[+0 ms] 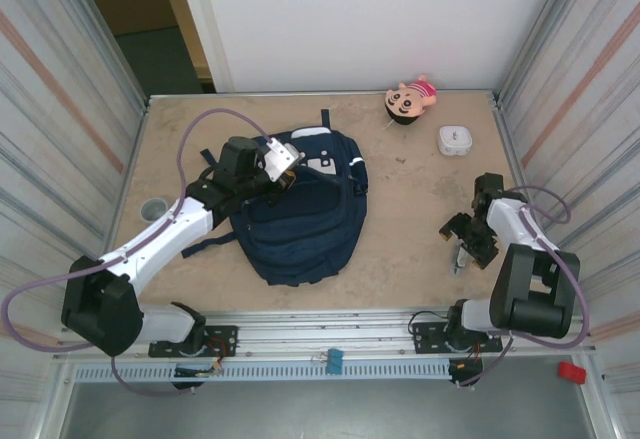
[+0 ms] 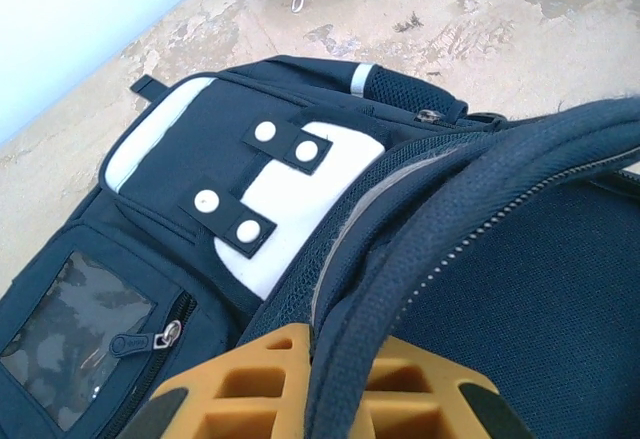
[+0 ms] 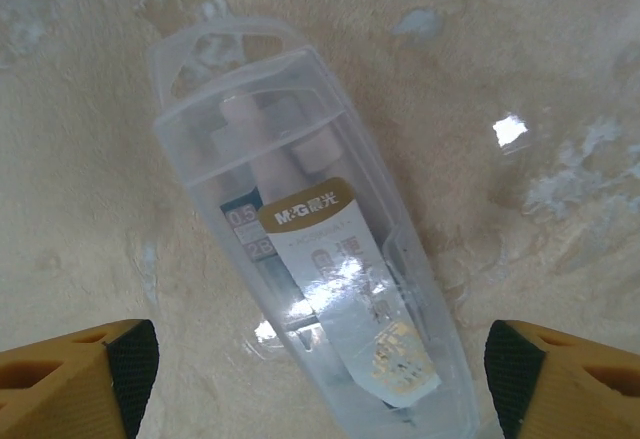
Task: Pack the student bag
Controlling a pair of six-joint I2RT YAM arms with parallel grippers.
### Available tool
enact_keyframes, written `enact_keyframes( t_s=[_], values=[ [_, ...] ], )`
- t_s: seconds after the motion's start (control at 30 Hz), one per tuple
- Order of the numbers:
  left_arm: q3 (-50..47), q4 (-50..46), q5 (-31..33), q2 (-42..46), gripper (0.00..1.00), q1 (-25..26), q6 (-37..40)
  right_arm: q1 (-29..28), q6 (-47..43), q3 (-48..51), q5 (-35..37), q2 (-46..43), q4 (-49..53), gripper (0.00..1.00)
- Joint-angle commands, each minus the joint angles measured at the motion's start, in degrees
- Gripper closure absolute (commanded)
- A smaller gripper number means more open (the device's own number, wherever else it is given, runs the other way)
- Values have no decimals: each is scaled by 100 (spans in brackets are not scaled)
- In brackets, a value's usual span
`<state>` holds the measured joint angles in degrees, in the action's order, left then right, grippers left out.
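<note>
The clear pen case [image 3: 200,109] on the worktop [image 3: 520,49] holds a label [image 3: 345,299]. Its brown top band reads "M&G" in white, followed by the Chinese characters 晨光. Left of it, a dark strip [image 3: 243,234] inside the case shows "0.5" and, below that, "2B". The print lower on the label is too blurred to read.

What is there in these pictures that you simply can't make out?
- Inside of the student bag: top view, covered by its own fabric and the left gripper pinching its edge.
- Pen case, lower end: right wrist view, cut off by the bottom edge; glare blurs its label's small print.
- White box: top view, too small to identify.
</note>
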<state>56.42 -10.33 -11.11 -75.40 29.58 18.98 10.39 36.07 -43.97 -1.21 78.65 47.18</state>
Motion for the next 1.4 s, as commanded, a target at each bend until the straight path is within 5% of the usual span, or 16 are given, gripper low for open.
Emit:
enact_keyframes(
  t_s=[0.0, 0.13, 0.33, 0.63, 0.9, 1.37],
  values=[
    [15, 444, -172, 227, 100, -40, -141, -287, 177, 1, -496, 166, 71, 15],
    [55, 447, -170, 183, 100, -50, -139, -717, 268, -218, -694, 95, 329, 15],
    [97, 398, -218, 197, 100, -57, -135, -714, 155, -503, 364, -50, 933, 15],
    [100, 334, -240, 262, 100, -53, -166, -820, -406, -479, 289, 968, 515, 19],
    [154, 208, -219, 423, 100, -52, -188, -757, -576, -542, 160, 1372, 196, 54],
    [349, -87, -384, 560, 100, 354, -576, -1316, -432, -348, -242, -1199, -718, 60]
  ],
)
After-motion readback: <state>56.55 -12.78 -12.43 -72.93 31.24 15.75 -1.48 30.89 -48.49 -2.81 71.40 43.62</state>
